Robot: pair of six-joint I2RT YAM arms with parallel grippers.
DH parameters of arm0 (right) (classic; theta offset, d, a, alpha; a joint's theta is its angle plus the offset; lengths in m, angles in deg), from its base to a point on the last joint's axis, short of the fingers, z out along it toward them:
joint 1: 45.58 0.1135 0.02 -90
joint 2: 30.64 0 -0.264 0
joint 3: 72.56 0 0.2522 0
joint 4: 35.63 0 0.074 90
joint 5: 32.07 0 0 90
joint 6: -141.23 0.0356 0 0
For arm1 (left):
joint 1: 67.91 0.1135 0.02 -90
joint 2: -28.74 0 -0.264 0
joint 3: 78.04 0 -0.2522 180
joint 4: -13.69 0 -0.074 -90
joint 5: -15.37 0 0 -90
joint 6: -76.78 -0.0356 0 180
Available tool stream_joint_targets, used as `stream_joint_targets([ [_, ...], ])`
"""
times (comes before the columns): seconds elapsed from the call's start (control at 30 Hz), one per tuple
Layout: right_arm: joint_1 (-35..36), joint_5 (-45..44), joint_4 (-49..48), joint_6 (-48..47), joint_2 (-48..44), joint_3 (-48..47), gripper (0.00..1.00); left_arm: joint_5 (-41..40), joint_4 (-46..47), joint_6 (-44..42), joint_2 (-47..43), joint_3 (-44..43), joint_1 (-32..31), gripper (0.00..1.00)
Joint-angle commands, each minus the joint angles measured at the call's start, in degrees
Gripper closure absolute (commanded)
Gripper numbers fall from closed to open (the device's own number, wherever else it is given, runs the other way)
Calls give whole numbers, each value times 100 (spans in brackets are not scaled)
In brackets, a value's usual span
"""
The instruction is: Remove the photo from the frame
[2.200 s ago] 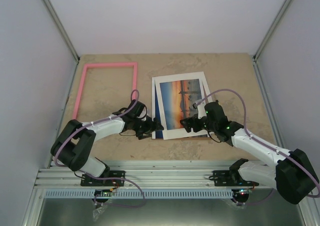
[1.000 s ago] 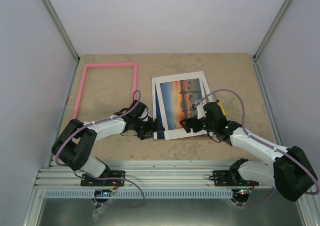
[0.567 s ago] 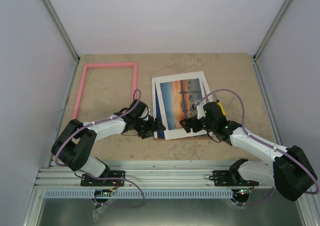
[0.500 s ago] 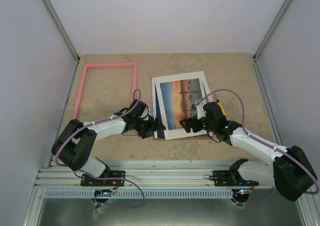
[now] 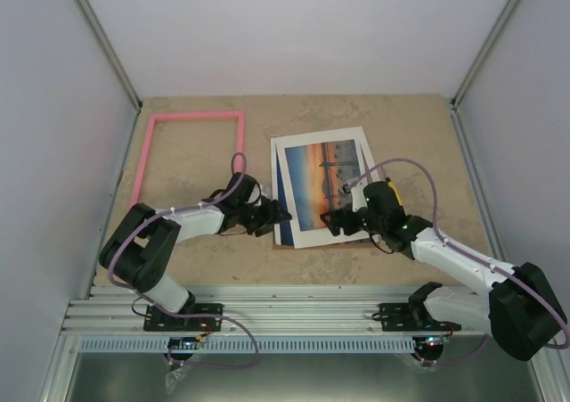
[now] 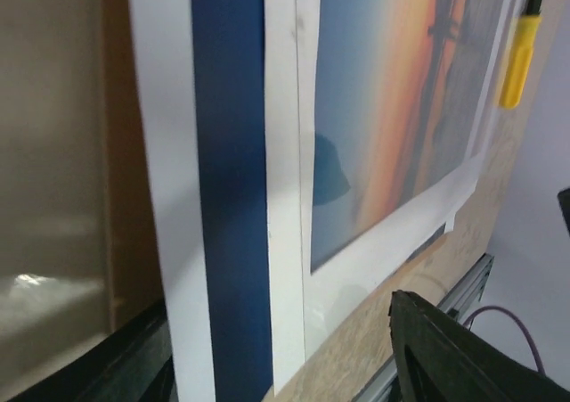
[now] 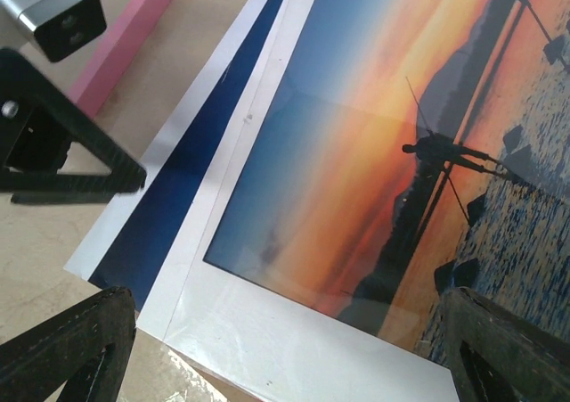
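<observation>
Frame [image 5: 142, 163] lies empty on the tabletop [image 5: 410, 143] at far left, well apart from the stack. My left hand [image 5: 276, 217] is at the stack's near-left corner, fingers apart and holding nothing. The photo [image 5: 322, 177] lies inside the white mat [image 7: 267, 331] (brown backing beneath). My right hand [image 5: 337, 222] hovers over the near edge, also spread. I judge the layers need separating; next, one fingertip goes under the mat's edge.
</observation>
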Motion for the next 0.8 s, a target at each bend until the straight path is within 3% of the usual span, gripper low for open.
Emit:
stream_joint_targets([
  [0.0,31,-19,-50,-1,-154,90,6,-103,541,-7,140,47,272,40],
  [0.33,28,-14,-77,19,-241,141,6,205,1043,-101,920,-391,777,60],
  [0.77,26,-26,-77,-42,-185,109,6,267,1206,28,1533,-994,804,69],
])
